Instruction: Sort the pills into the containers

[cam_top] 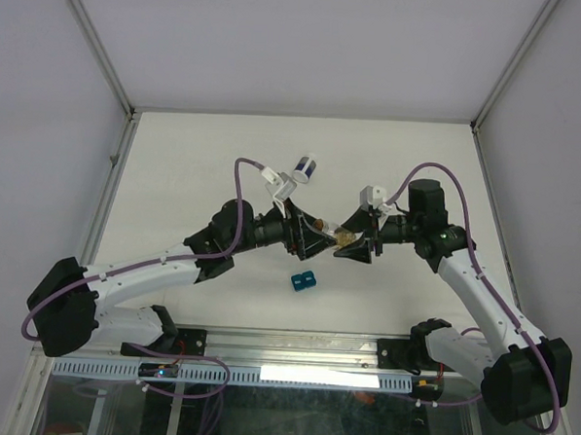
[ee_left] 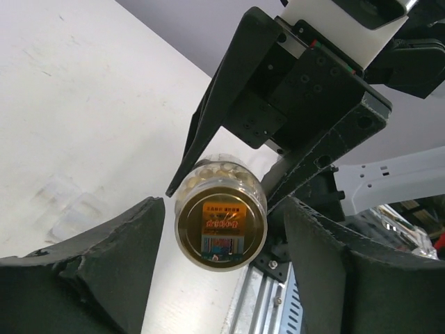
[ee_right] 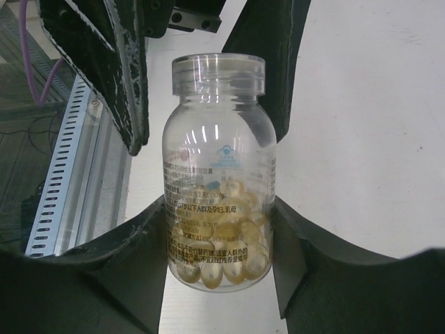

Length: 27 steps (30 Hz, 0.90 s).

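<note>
Pills (ee_right: 222, 243): pale amber capsules heaped in the lower half of a clear bottle (ee_right: 217, 160), cap on. The bottle is held off the table (cam_top: 225, 156), mid-scene. Right gripper (ee_right: 217, 209) pinches the bottle's lower body. Left gripper (ee_left: 221, 233) has its jaws spread either side of the capped end, with narrow gaps showing. Two clear cups (ee_left: 66, 205) sit faint on the table, apart from the bottle. Teal block (cam_top: 302, 280) lies nearer and left of the bottle; white jar (cam_top: 306, 167) lies farther and left.
</note>
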Tool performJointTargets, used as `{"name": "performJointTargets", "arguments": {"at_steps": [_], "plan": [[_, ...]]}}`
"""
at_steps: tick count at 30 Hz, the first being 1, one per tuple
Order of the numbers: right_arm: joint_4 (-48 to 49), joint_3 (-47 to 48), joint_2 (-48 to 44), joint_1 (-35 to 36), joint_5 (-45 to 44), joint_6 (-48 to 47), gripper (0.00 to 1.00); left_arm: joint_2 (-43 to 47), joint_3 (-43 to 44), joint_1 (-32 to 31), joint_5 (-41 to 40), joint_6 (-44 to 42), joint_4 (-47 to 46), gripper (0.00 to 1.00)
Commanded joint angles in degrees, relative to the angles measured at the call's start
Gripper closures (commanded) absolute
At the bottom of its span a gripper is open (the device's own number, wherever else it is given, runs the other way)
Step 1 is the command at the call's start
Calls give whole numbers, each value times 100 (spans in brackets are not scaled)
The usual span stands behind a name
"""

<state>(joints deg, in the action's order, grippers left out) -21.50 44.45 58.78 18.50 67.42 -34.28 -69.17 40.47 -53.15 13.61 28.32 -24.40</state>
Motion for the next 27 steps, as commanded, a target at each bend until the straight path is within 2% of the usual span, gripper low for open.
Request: {"name": "performJointTargets", "arguments": {"at_steps": [1,3,5,7,8,10,11,13,16,20,27], "plan": [[13,288,-10,-31,167,-131,100,-227,365,32,464,245,-234,35],[7,285,-14,-31,154,-139,100,-329,426,29,492,297,-220,44],[2,284,-16,-26,145,-142,100,-385,453,32,515,327,-214,65],[-2,284,-16,-31,115,-155,97,-418,475,41,534,354,-214,82],[3,281,-23,-30,98,-158,87,-429,475,41,511,384,-218,89],[5,267,-40,-31,49,-153,52,-440,444,48,398,510,-269,97],[3,266,-47,-26,24,-143,39,-440,408,50,317,596,-302,100],[47,259,-59,-29,-77,-104,28,-462,336,58,142,802,-363,100],[189,206,-60,-23,-248,13,24,-552,263,54,-64,1097,-439,100],[340,149,-39,31,-423,150,25,-694,293,58,-132,1300,-462,100],[644,35,0,160,-538,390,38,-742,332,56,-216,1419,-519,100]]}}
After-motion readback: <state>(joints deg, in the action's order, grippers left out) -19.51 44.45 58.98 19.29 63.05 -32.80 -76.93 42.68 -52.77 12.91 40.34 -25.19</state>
